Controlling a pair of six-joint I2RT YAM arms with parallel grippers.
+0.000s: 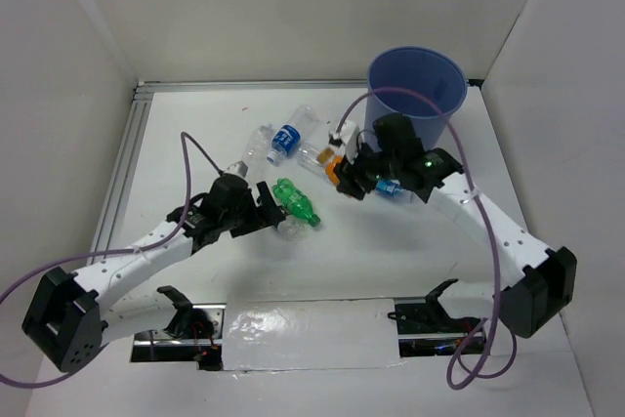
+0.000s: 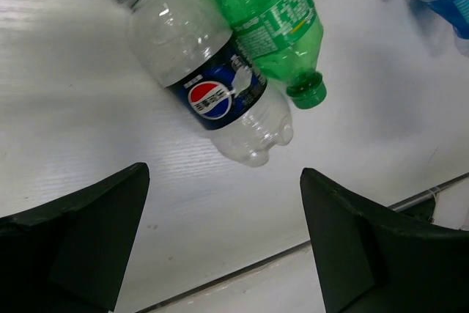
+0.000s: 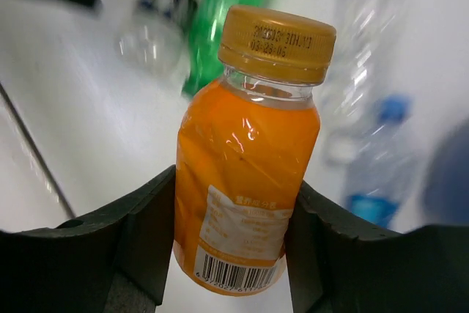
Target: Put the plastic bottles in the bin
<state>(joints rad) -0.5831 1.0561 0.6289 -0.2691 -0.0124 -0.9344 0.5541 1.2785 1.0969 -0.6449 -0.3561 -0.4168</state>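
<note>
My right gripper (image 1: 344,181) is shut on the orange bottle (image 3: 248,170), its gold cap pointing away from the wrist; in the top view the orange bottle (image 1: 335,170) sits just left of the blue bin (image 1: 415,85). My left gripper (image 2: 223,181) is open and empty, its jaws wide apart just short of the base of a clear dark-labelled bottle (image 2: 209,82), which lies beside the green bottle (image 2: 272,14). In the top view the left gripper (image 1: 270,208) is next to the green bottle (image 1: 296,201).
Clear bottles with blue labels (image 1: 283,139) lie in the middle of the white table, and another with a blue cap (image 1: 389,187) lies under the right wrist. White walls enclose the table on three sides. A metal rail (image 1: 127,158) runs along the left edge.
</note>
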